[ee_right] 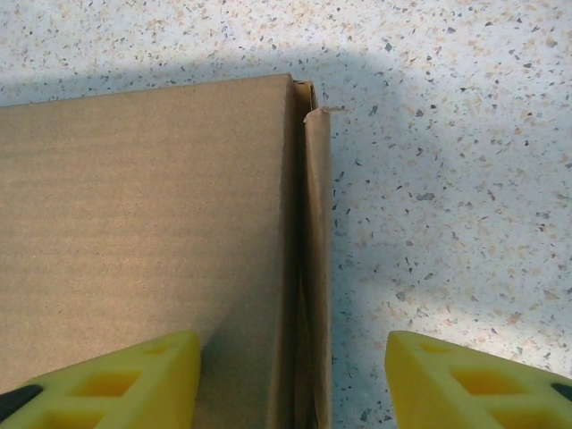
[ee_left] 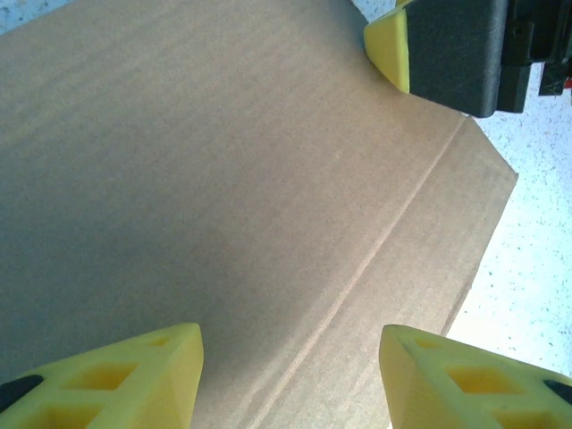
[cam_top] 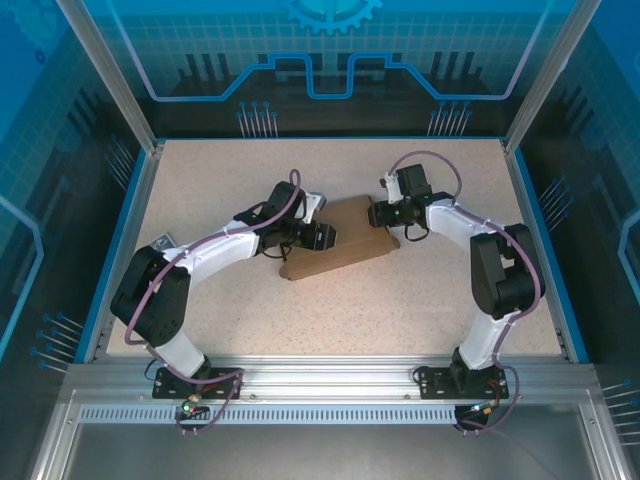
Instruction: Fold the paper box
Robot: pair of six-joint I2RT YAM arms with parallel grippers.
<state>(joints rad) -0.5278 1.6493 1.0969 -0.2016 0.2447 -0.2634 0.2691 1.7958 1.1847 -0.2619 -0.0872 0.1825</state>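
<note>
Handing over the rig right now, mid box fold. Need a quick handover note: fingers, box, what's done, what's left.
Left gripper: open, holding nothing. It sits over the flat panel of the plain brown corrugated cardboard paper box, near a crease.
Right gripper: open, holding nothing. Its fingers straddle the box's right-hand edge, where a narrow side flap is folded along the panel.
Box: lies low in the middle of the speckled table, between both grippers.
Done: that side flap looks folded; I cannot tell more.
Left: probably the remaining flaps and closing. Check before moving.
</note>
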